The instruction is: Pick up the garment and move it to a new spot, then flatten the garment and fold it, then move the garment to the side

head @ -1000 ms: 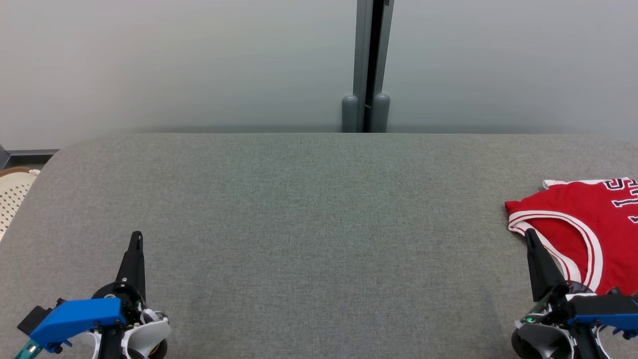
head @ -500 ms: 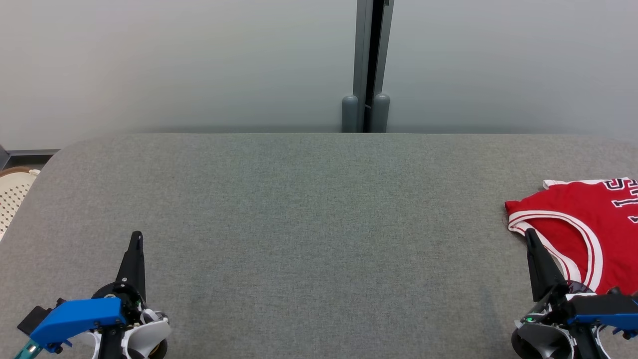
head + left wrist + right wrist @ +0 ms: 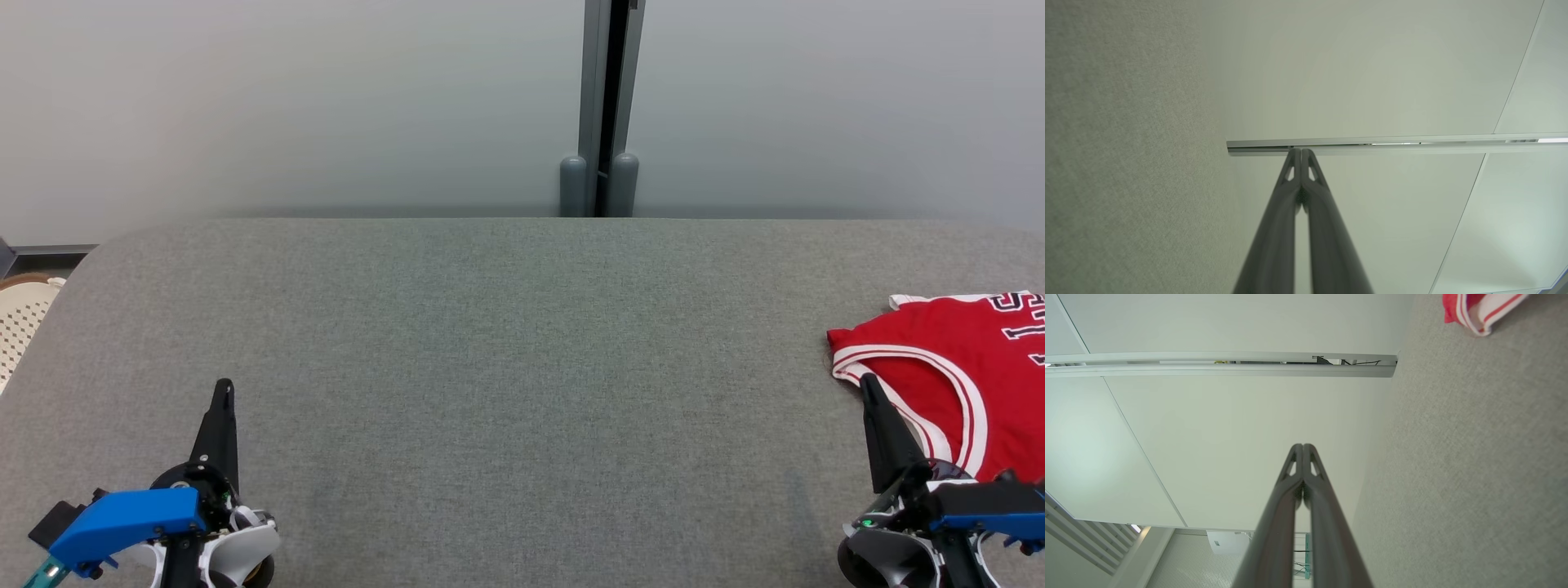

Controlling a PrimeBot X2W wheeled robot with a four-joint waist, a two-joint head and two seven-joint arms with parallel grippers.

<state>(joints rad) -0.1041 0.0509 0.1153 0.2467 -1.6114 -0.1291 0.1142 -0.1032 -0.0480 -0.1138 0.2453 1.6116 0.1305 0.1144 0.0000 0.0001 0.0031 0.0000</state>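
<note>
A grey cloth-covered table point(image 3: 506, 343) with rounded corners stands against a pale panelled wall point(image 3: 286, 98). A grey post point(image 3: 604, 98) runs up the wall between two panels.

The jersey point(image 3: 922, 322), red with white trim and dark lettering, lies flat on the right side of the table, cut off by the edge of the head view. In the right wrist view a corner of it point(image 3: 1474, 310) shows at the upper right, lying on the table and well apart from the fingers.

The left jaws are closed and hold nothing: the left fingers point(image 3: 219, 433) sit at the near left over bare table, and in the left wrist view they point(image 3: 1280, 228) meet at the tips.

The right jaws are closed and empty too. The right fingers point(image 3: 882, 441) sit at the near right, their tip overlapping the near left edge of the jersey in the head view; I cannot tell whether it touches. In the right wrist view they point(image 3: 1282, 522) are pressed together.

A white perforated object point(image 3: 20, 327) shows off the table's left edge.
</note>
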